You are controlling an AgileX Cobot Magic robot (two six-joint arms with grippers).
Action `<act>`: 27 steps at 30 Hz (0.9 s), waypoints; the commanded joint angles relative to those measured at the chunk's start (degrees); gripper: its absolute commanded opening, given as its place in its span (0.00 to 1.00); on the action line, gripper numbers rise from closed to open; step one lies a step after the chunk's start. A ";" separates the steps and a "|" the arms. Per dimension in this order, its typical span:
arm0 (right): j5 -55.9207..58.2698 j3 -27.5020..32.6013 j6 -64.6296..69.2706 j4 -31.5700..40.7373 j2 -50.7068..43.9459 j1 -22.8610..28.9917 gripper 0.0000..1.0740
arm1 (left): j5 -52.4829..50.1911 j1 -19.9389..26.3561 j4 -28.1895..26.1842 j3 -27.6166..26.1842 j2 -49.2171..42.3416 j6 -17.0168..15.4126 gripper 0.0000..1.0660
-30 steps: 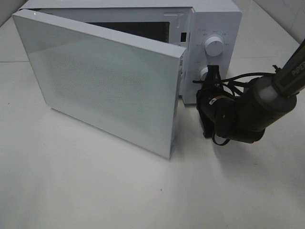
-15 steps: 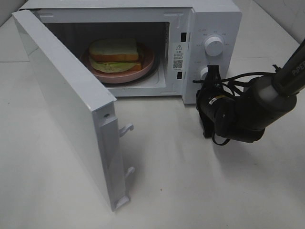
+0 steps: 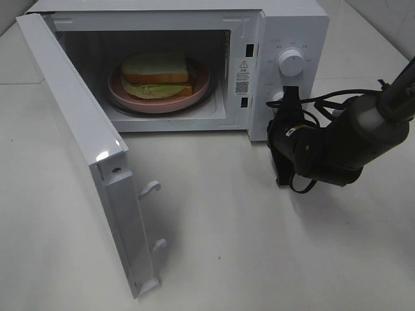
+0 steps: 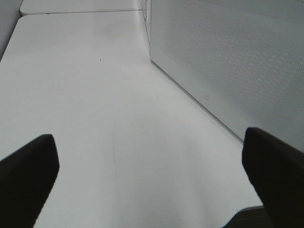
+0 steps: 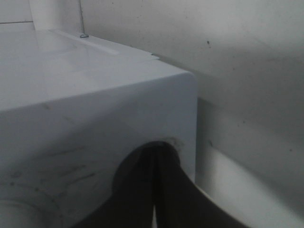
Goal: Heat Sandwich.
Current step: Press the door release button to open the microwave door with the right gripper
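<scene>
The sandwich [image 3: 155, 70], pale bread with yellow-green filling, lies on a round pink plate [image 3: 198, 87] inside the white microwave [image 3: 292, 26]. The microwave door [image 3: 78, 136] stands wide open to the left. My right gripper [image 3: 289, 97] is shut, and its tip is against the lower control on the microwave's panel, below the round knob [image 3: 291, 62]. In the right wrist view the fingers [image 5: 142, 190] are pressed together against the panel. My left gripper [image 4: 152, 175] is open and empty over the table, beside the door's outer face [image 4: 228, 61]. It is out of the exterior high view.
The white tabletop [image 3: 259, 246] spreads in front of the microwave. The open door juts toward the front left, with two latch hooks [image 3: 149, 188] on its free edge. The right arm's cables [image 3: 324, 100] loop near the control panel.
The microwave door has swung from nearly across the opening to wide open, uncovering the sandwich and plate. My right arm has shifted slightly and stays at the lower control.
</scene>
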 commanded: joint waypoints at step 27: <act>20.11 17.30 -20.63 -5.33 -29.05 -1.32 0.01 | -0.17 0.23 0.00 0.17 -1.32 -0.29 0.97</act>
